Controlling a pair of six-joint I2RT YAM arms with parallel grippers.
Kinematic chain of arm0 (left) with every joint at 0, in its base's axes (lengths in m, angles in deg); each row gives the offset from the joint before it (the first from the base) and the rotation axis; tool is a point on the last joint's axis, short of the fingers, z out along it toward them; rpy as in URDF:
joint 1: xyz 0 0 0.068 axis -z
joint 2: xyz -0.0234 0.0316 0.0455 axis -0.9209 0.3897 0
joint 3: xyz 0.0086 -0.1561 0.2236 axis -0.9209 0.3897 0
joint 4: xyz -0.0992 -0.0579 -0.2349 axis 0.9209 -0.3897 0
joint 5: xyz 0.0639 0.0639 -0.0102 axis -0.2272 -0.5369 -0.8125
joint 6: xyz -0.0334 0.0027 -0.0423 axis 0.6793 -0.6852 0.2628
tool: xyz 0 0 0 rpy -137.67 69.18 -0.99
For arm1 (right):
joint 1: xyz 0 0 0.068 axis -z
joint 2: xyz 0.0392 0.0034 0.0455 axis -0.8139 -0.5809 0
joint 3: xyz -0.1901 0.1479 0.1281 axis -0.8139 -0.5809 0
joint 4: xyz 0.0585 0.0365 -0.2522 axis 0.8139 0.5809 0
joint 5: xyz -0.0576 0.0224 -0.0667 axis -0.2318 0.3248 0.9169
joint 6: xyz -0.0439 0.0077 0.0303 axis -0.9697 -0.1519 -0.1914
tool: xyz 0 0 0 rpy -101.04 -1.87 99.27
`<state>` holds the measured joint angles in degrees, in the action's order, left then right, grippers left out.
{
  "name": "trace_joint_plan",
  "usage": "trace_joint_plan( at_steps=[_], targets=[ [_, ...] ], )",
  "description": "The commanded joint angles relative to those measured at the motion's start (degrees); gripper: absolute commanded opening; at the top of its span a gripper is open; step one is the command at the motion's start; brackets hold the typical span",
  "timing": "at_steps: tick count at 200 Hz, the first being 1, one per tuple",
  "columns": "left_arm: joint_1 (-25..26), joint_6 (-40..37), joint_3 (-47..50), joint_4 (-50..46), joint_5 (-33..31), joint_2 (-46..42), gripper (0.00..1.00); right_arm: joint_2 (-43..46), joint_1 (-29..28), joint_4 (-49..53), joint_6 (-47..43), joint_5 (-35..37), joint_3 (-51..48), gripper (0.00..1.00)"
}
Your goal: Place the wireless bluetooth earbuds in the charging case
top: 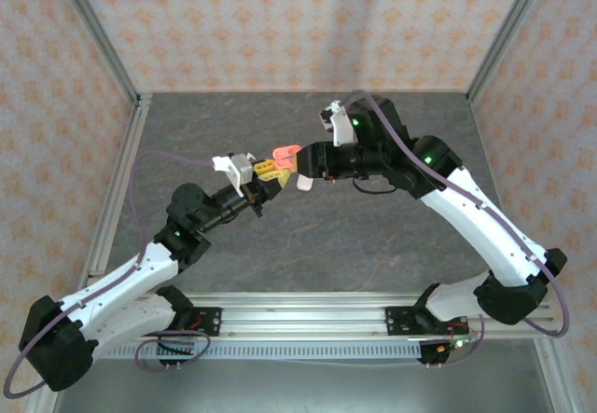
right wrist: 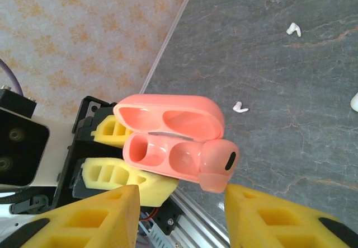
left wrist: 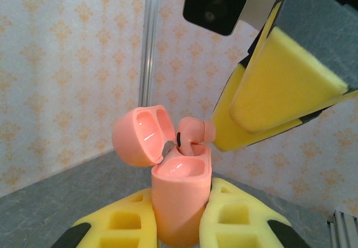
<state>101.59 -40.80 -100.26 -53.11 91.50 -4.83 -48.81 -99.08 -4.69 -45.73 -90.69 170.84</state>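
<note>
My left gripper (left wrist: pixel 179 214) is shut on a coral-pink charging case (left wrist: pixel 179 197), held upright above the table with its lid (left wrist: pixel 140 136) swung open. A coral-pink earbud (left wrist: pixel 193 133) stands stem-down in one slot, its head sticking out; the other slot (right wrist: pixel 140 147) is empty. My right gripper (right wrist: pixel 182 203) is open, its yellow fingers (left wrist: pixel 268 97) right beside the earbud (right wrist: pixel 218 167), one close against its tip. From above, both grippers meet at the case (top: pixel 287 157) over the table's middle. Two white earbuds (right wrist: pixel 293 29) (right wrist: pixel 240 108) lie on the table below.
The grey stone-patterned table (top: pixel 373 227) is ringed by patterned walls with metal posts (left wrist: pixel 150 41) at the corners. An aluminium rail (top: pixel 308 320) runs along the near edge. A white rounded object (right wrist: pixel 354 101) shows at the right edge of the right wrist view.
</note>
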Motion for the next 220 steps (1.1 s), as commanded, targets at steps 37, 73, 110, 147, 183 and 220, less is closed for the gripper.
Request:
trace_joint_plan(
  at_steps=[37, 73, 110, 147, 183, 220],
  targets=[
    [0.1, 0.5, -1.4, 0.9, 0.7, 0.1, 0.0, -2.2, -0.7, 3.0, -2.5, 1.1, 4.5, 0.44],
    [0.1, 0.5, -1.5, 0.8, 0.8, 0.1, 0.0, -3.3, -0.9, 2.7, -2.4, -0.1, 5.0, 0.43],
    [0.1, 0.4, -1.3, 0.8, 0.8, 0.3, 0.0, -3.4, -1.2, 2.1, -2.0, -0.5, 5.3, 0.43],
    [0.1, 0.6, -1.5, 1.1, 1.0, 0.6, 0.0, -3.6, -1.3, 0.8, -1.1, -1.6, 4.7, 0.42],
    [0.1, 0.6, -1.4, 1.2, 1.1, 0.6, 0.0, -3.3, -1.3, -2.5, 0.3, -1.9, 3.2, 0.42],
    [0.1, 0.6, -1.3, 1.1, 1.1, 0.4, 0.0, -4.1, -1.3, -3.9, 1.3, -3.2, 2.8, 0.42]
  ],
)
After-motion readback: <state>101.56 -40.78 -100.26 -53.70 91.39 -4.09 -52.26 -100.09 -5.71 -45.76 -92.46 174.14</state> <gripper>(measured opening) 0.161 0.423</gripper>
